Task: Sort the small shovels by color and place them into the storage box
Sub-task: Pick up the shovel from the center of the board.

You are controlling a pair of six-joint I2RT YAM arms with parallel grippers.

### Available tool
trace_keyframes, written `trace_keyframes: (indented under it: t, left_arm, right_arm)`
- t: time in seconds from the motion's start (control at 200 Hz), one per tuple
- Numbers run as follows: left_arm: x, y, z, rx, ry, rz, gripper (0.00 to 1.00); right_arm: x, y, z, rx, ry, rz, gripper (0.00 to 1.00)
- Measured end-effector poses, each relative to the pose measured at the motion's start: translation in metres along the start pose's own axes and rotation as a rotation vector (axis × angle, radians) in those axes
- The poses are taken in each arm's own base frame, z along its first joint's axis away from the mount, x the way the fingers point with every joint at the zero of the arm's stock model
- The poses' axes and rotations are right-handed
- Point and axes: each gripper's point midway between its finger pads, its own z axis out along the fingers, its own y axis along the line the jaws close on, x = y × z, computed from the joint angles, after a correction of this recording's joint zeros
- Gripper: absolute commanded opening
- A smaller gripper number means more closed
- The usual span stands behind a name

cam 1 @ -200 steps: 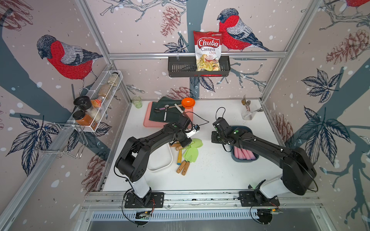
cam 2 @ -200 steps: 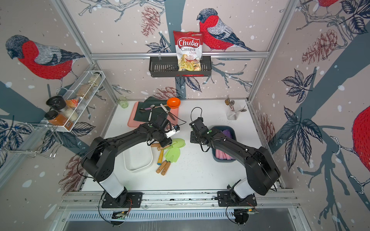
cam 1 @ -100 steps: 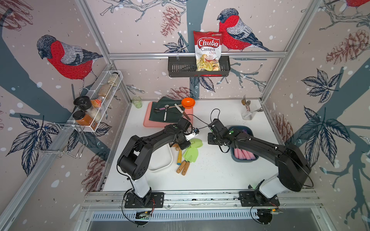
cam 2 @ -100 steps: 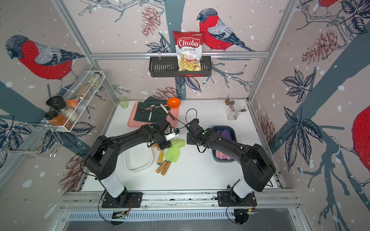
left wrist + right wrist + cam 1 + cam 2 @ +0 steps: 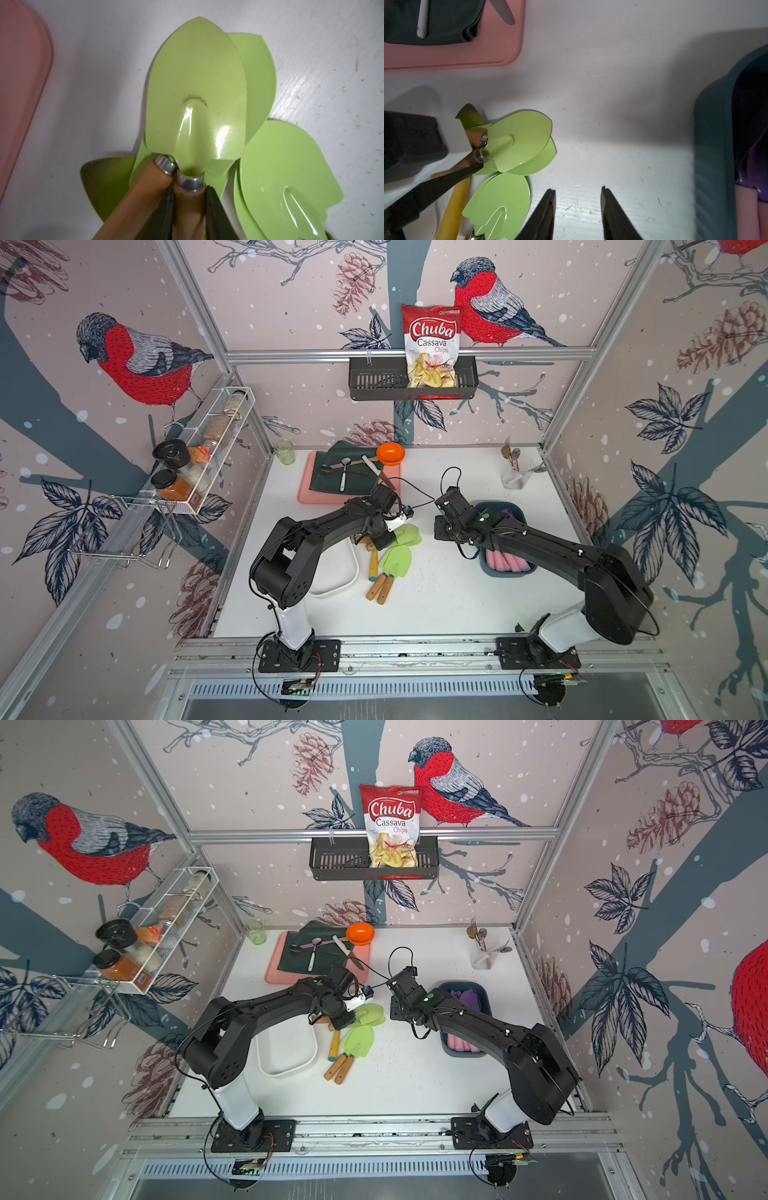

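- While the rest lie in a loose heap on the white worktop [image 5: 436, 605], one green shovel [image 5: 195, 93] sits topmost. Its blade overlaps two others, and the left claw [image 5: 189, 189] pinches its wooden handle just behind the metal collar.
- Other green shovels [image 5: 399, 562] fan out around it, two with wooden handles pointing toward the robot's base. A yellow-handled shovel [image 5: 454, 203] lies among them.
- Purple shovels [image 5: 505, 562] with pink handles lie inside the dark blue storage box [image 5: 509, 573] on the right side of the worktop.
- A white storage box [image 5: 332, 572] stands just beside the green heap, on its left.
- The right claw [image 5: 578, 192] hovers with its fingers spread over bare worktop, between the green heap and the blue box.
- Farther back, a pink tray [image 5: 307, 489] carries a dark cloth, spoons and a knife.
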Motion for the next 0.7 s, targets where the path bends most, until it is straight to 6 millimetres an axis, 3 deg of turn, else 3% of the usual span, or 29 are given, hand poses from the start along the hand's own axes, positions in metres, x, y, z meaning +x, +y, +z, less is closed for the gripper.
trace_keyframes:
  t: [0.155, 0.34, 0.47, 0.585, 0.655, 0.7]
  left_arm:
    - [-0.011, 0.004, -0.008, -0.010, -0.032, -0.005, 0.00]
    - [-0.030, 0.005, -0.030, -0.005, -0.106, -0.025, 0.00]
    - [-0.059, 0.011, -0.067, 0.068, -0.264, -0.091, 0.00]
    - [-0.082, 0.020, -0.103, 0.162, -0.434, -0.172, 0.00]
    - [-0.092, 0.022, -0.124, 0.221, -0.524, -0.207, 0.00]
    - [-0.099, 0.021, -0.137, 0.259, -0.585, -0.217, 0.00]
  right_arm:
    - [-0.007, -0.001, -0.009, -0.001, -0.034, 0.005, 0.43]
    - [-0.029, 0.001, -0.030, -0.032, -0.142, 0.020, 0.45]
    - [-0.052, -0.004, -0.047, -0.094, -0.252, 0.060, 0.42]
    - [-0.072, -0.026, -0.053, -0.178, -0.329, 0.156, 0.41]
    - [-0.083, -0.042, -0.057, -0.236, -0.370, 0.231, 0.45]
    - [-0.087, -0.041, -0.063, -0.277, -0.396, 0.242, 0.48]
